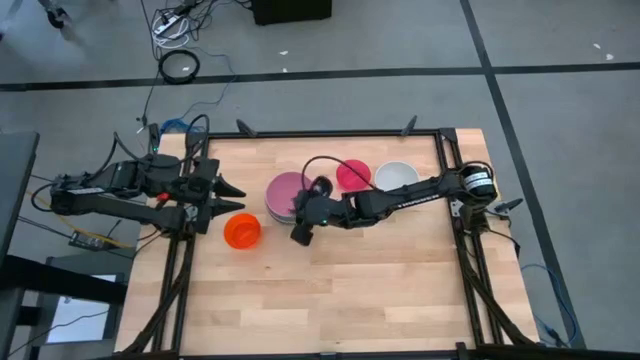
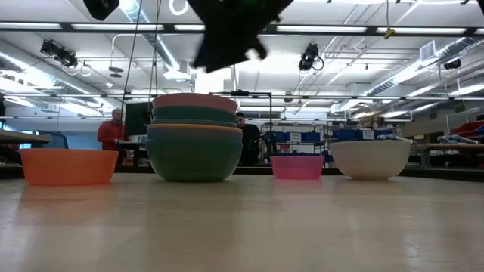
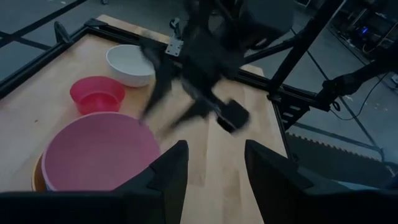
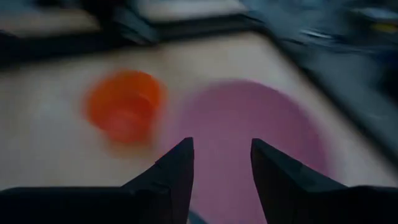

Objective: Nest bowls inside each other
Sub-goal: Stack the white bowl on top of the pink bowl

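Observation:
A stack of nested bowls (image 1: pixel 285 196) stands mid-table, with a pink bowl (image 3: pixel 99 155) on top and teal and green ones (image 2: pixel 195 155) below it. A small red-orange bowl (image 1: pixel 241 230) sits alone to its left, nearer the front edge. A small magenta bowl (image 1: pixel 353 175) and a white bowl (image 1: pixel 397 177) stand to the right of the stack. My right gripper (image 1: pixel 300 232) hovers open above the table at the near side of the stack, holding nothing; the pink bowl (image 4: pixel 249 137) and the red-orange bowl (image 4: pixel 124 109) lie ahead of it. My left gripper (image 1: pixel 225 190) waits open at the table's left edge.
The table's metal frame (image 1: pixel 445 150) runs along the far, left and right edges. Bare wood lies across the near half of the table (image 1: pixel 340 300). People and shelving (image 2: pixel 113 128) show in the room beyond the far edge.

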### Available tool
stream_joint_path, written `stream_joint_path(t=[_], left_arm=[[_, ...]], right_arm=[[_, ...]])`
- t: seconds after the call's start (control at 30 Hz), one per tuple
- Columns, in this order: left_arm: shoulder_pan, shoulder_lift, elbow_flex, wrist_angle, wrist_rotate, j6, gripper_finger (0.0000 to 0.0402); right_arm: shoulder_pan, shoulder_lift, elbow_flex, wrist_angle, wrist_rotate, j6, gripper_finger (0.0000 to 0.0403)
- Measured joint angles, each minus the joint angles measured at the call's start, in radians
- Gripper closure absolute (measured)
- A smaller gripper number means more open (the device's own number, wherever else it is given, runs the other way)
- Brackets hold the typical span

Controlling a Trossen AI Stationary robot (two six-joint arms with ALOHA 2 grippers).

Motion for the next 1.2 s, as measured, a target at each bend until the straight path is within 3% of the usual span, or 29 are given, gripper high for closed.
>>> stream_joint_path(t=[0.1,0.2,0.33,0.4,0.53,0.7,1.2], left_arm=[[0.0,-0.006,0.0,-0.019,0.0,-0.021,0.0234],[0.0,-0.01,0.0,-0.064,-0.017,-0.035,0.0234],[0.0,-0.011,0.0,-0.11,-0.054,-0.048,0.0234],[0.0,-0.011,0.0,-0.111,-0.056,-0.047,0.0234],[0.0,-0.011,0.0,-0.104,-0.056,-0.043,0.0234],[0.0,-0.011,0.0,-0.105,-0.056,-0.043,0.0234],[0.0,-0.011,0.0,-0.105,-0.057,-0.041,0.0234]], right_arm=[[0.0,-0.064,0.001,-0.235,0.17,0.052,0.0257],[-0.025,-0.136,0.001,-0.548,0.226,0.227,0.0257],[-0.107,-0.225,0.001,-0.993,0.071,0.531,0.0257],[-0.139,-0.255,-0.022,-1.107,-0.024,0.596,0.0257],[-0.163,-0.309,-0.096,-1.105,-0.144,0.598,0.0254],[-0.18,-0.317,-0.202,-1.005,-0.218,0.58,0.0254],[-0.216,-0.317,-0.458,-0.754,-0.177,0.537,0.0255]])
